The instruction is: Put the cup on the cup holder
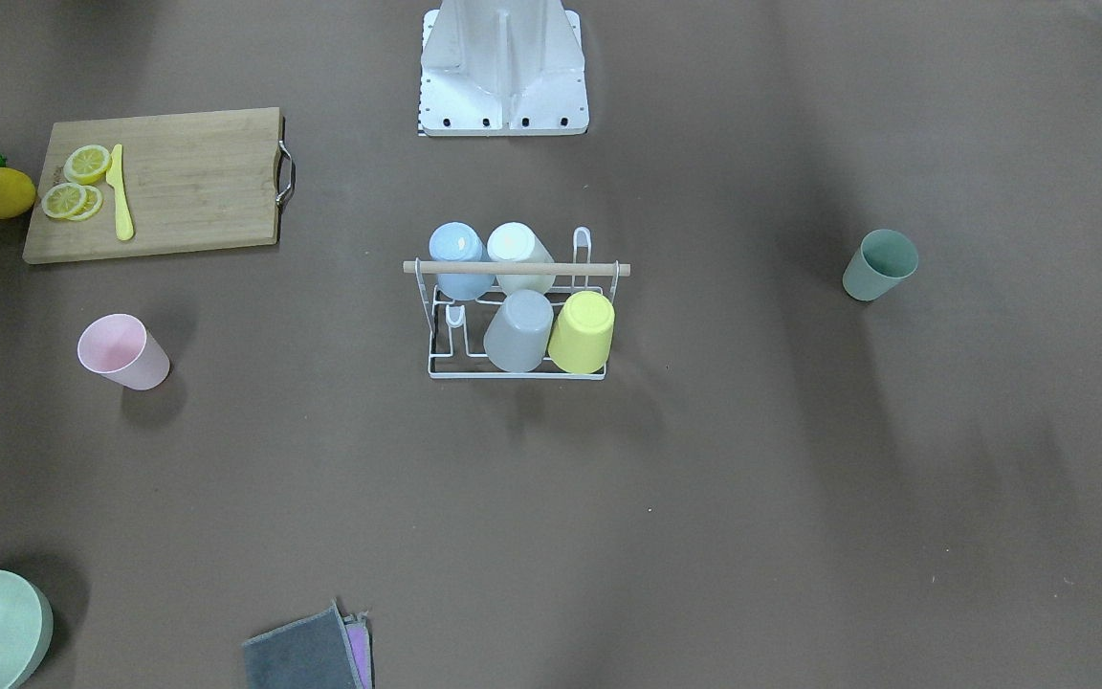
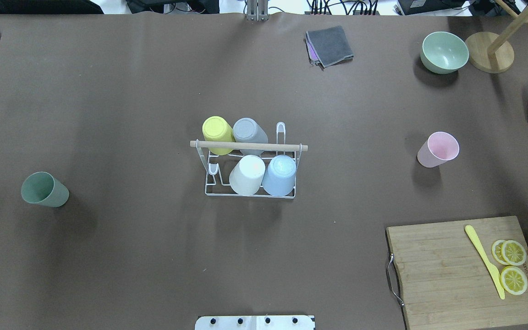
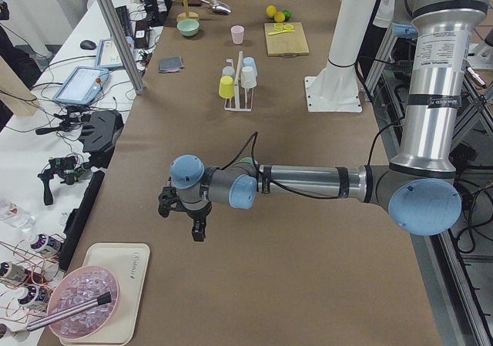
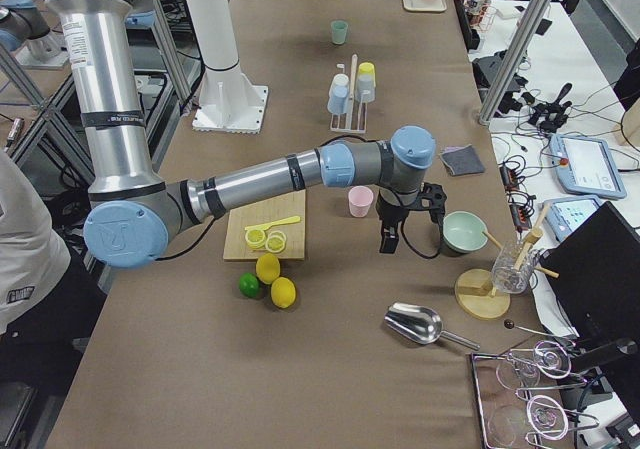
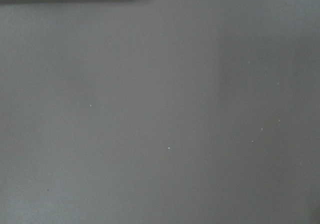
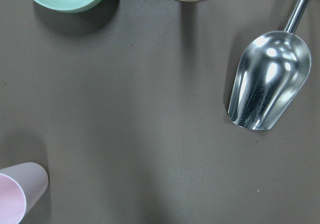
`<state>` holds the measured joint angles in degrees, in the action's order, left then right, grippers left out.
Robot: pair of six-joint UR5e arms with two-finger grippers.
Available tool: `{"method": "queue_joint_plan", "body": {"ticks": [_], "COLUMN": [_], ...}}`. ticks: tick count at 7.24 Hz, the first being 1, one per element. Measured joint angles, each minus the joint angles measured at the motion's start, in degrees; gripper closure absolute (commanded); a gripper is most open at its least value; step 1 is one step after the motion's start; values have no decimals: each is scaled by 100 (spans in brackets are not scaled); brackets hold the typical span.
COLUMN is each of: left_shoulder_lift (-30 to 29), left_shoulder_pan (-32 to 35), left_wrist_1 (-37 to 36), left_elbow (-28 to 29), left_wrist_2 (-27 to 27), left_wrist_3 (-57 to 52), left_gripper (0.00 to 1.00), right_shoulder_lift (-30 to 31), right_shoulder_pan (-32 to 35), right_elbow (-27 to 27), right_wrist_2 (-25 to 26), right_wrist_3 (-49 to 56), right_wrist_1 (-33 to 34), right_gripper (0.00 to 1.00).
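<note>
The white wire cup holder (image 2: 291, 147) with a wooden rod handle stands mid-table and also shows in the front view (image 1: 608, 269). Four cups sit upside down on it: yellow (image 2: 218, 133), grey (image 2: 249, 134), white (image 2: 247, 174) and blue (image 2: 279, 175). A pink cup (image 2: 438, 149) stands upright to its right, and a green cup (image 2: 44, 189) to its left. My left gripper (image 3: 182, 221) hovers over bare table at the far left end. My right gripper (image 4: 410, 224) hovers beside the pink cup (image 4: 360, 201). Both are open.
A cutting board (image 2: 452, 275) holds lemon slices and a yellow knife. A green bowl (image 2: 444, 52), a wooden stand base (image 2: 490, 52) and a metal scoop (image 6: 267, 82) lie at the far right, and a grey cloth at the back, just right of the middle. A white tray (image 3: 115, 284) lies at the left end.
</note>
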<state>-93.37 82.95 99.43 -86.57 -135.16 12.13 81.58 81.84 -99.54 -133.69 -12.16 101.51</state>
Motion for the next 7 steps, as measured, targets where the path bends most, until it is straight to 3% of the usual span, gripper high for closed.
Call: {"method": "queue_joint_plan", "body": {"ticks": [2, 4, 7], "left_shoulder_lift": [-31, -118, -1016], "left_shoulder_pan": [-9, -13, 264], "left_wrist_1": [84, 234, 180], "left_elbow": [-5, -16, 254], "left_wrist_2": [543, 832, 870], "left_wrist_3": [8, 60, 584], "left_gripper": [2, 3, 3], "right_shoulder_lift": [-29, -302, -1173], "right_shoulder_pan": [-48, -521, -953], "right_elbow": [-14, 83, 858], "right_wrist_2": [-4, 0, -64], "right_wrist_3": [-21, -260, -638], "right_wrist_1": [10, 71, 89], "right_gripper": [1, 1, 1]}}
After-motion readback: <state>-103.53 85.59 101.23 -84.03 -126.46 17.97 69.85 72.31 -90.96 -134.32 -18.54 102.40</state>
